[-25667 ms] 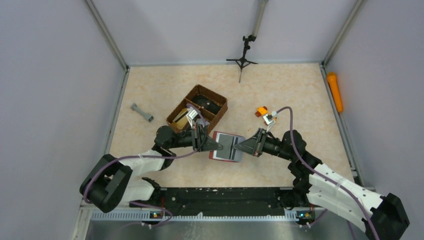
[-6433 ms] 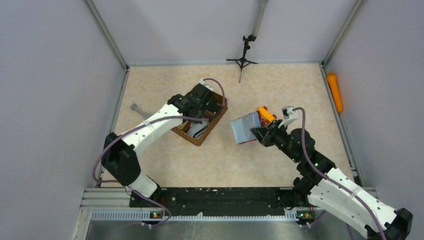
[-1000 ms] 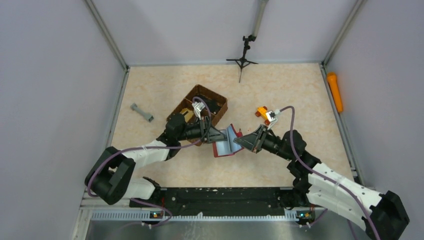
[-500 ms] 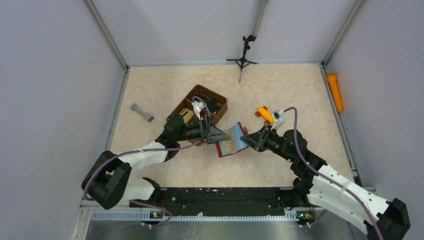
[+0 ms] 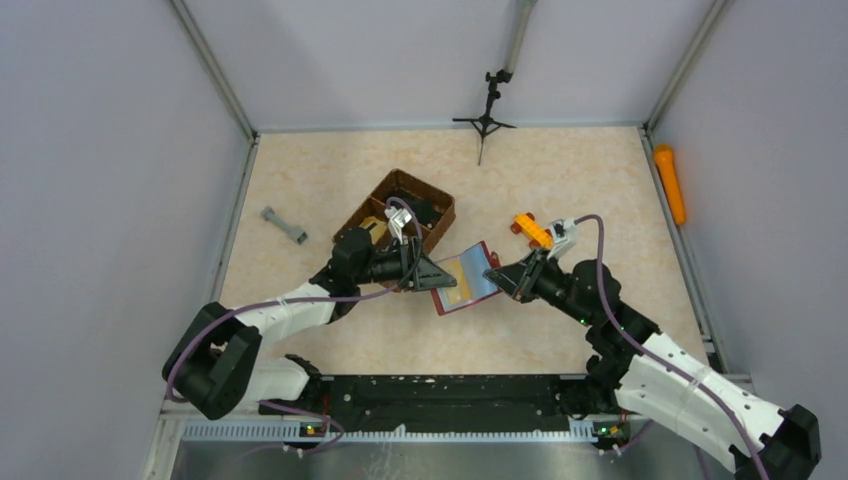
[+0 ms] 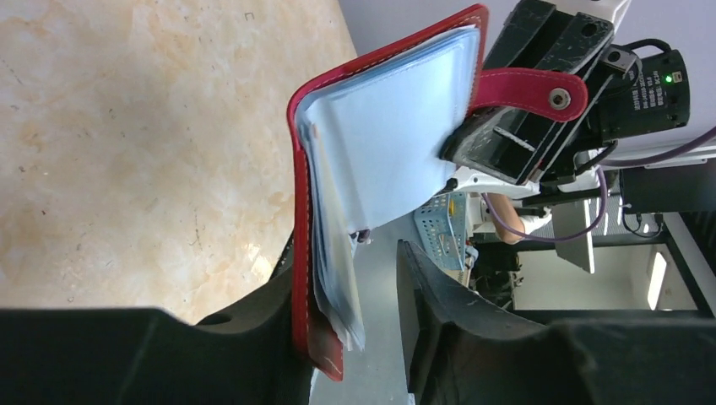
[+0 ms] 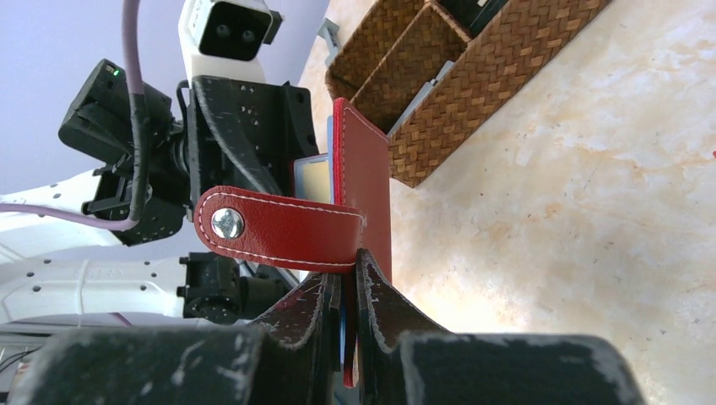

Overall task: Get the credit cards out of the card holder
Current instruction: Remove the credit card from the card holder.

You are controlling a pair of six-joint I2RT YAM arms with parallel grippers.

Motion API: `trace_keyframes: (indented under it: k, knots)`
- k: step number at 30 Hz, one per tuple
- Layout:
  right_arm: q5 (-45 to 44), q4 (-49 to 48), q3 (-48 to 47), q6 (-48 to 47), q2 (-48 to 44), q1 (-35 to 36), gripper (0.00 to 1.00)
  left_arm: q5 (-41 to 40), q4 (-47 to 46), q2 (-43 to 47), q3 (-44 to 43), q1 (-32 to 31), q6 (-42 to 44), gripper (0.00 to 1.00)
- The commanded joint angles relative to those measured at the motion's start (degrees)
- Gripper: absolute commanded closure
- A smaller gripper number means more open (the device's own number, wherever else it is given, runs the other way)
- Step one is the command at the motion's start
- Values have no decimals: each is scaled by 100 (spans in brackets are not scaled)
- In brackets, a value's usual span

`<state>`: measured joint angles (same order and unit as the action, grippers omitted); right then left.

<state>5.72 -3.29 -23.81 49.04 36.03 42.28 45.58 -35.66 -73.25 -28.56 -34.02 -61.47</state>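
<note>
1. The tabletop (image 5: 570,180) is a pale, marbled surface walled on three sides.
2. The right arm (image 5: 660,360) reaches from the near right corner toward the centre. The right jaws are almost closed, pinching one cover edge of the card holder (image 5: 467,282) just under its snap tab (image 7: 279,228).
3. The left arm (image 5: 290,310) reaches in from the near left and faces the right arm. The left jaws stand partly open and straddle the opposite end of the holder. One finger lies behind the red cover; the other finger (image 6: 431,304) stands apart from the clear sleeves.
4. The basket (image 5: 428,188) is brown, woven and divided into compartments. It rests on the tabletop behind the left wrist, and its contents cannot be made out.
5. The card holder is dark red and open like a book. It is held above the tabletop between the two arms, just beside the basket's near corner.
6. The credit cards (image 5: 458,275) sit inside the holder's sleeves, showing a bluish face and a tan one.
7. The snap tab is unfastened and juts from the cover edge.
8. The small items are an orange block (image 5: 530,230) beside the right wrist, a grey bar (image 5: 284,225) left of the basket and an orange cylinder (image 5: 670,183) by the right wall.
</note>
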Motion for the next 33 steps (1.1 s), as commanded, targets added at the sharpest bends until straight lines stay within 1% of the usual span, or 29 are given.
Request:
trace_keyframes:
  k: [1,5,6,7,8,9,10,12,13,15,18,19,20,23,25,28,33]
  knots:
    - [-273,-13,-225,-63,-211,65,100,-5,238,208,-241,-13,313,63]
    - [-530,288,-291,-167,-215,64,100,8,296,266,-241,-11,346,80]
    - [-688,497,-339,-236,-219,66,97,18,296,274,-246,-11,346,83]
    - [-845,705,-402,-304,-217,61,92,27,301,283,-245,-2,346,86]
    - [-934,876,-465,-398,-210,61,89,29,305,293,-242,1,354,88]
    - [-983,1020,-547,-506,-217,61,81,32,313,302,-236,0,360,89]
    - [-1034,1226,-657,-669,-215,61,69,30,322,310,-236,-1,363,91]
    - [-1234,1600,-854,-845,-238,62,56,27,340,320,-237,5,373,93]
    - [-1379,1783,-952,-948,-251,61,52,23,345,328,-238,13,373,93]
    - [-1510,2130,-1204,-1290,-270,61,49,12,370,319,-238,14,381,94]
    - [-1037,2384,-1590,-1830,-272,61,47,-1,404,297,-238,22,398,95]
    - [-754,2359,-1681,-1954,-268,61,47,-5,418,288,-245,23,406,95]
    - [-274,2303,-1753,-2037,-241,61,47,-3,427,280,-247,27,408,95]
    - [521,2081,-1880,-2002,-47,61,47,22,388,252,-270,36,401,96]
    - [932,1943,-1896,-1868,248,61,51,89,217,227,-262,35,336,97]
    - [1271,1823,-1852,-1696,677,61,57,201,-87,178,-244,30,141,98]
    - [1523,1325,-1557,-1301,1061,61,60,413,-865,89,-101,28,-287,99]
